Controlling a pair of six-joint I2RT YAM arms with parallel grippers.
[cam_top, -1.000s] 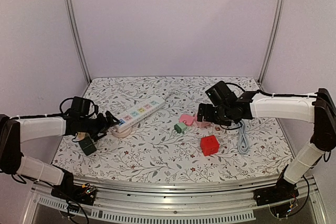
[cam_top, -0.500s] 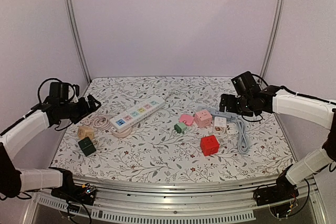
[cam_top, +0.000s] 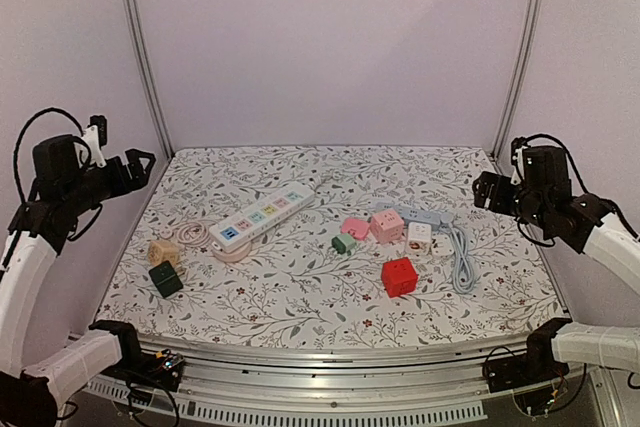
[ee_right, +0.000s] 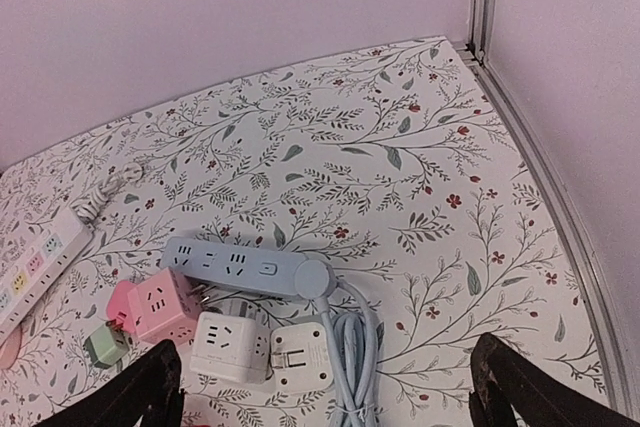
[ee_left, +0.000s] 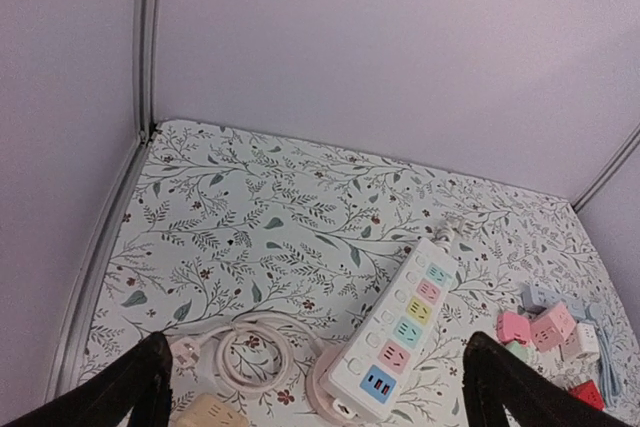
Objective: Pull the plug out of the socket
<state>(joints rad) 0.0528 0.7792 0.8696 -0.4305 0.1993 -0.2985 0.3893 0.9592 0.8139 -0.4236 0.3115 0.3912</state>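
Observation:
A white plug (ee_right: 300, 355) lies prongs-up on the cloth, right beside a white cube socket (ee_right: 230, 345) (cam_top: 419, 236) and not inserted in it. My right gripper (cam_top: 485, 192) (ee_right: 330, 387) hangs open, high at the right edge, well back from them. My left gripper (cam_top: 143, 165) (ee_left: 315, 387) is open and raised at the far left, to the left of a white power strip (cam_top: 262, 217) (ee_left: 410, 332) with coloured sockets that have nothing plugged in. Both grippers are empty.
A blue power strip (ee_right: 240, 267) with bundled cable, a pink cube (ee_right: 160, 309) and a small green cube (ee_right: 105, 347) cluster near the white cube. A red cube (cam_top: 399, 276) sits nearer. A coiled pink cord (ee_left: 240, 352), a beige cube (cam_top: 163, 252) and a dark green cube (cam_top: 166, 279) lie left.
Both arms have lifted off the table and swung back to their sides. The right gripper left the cube cluster; the left gripper left the white strip's near end.

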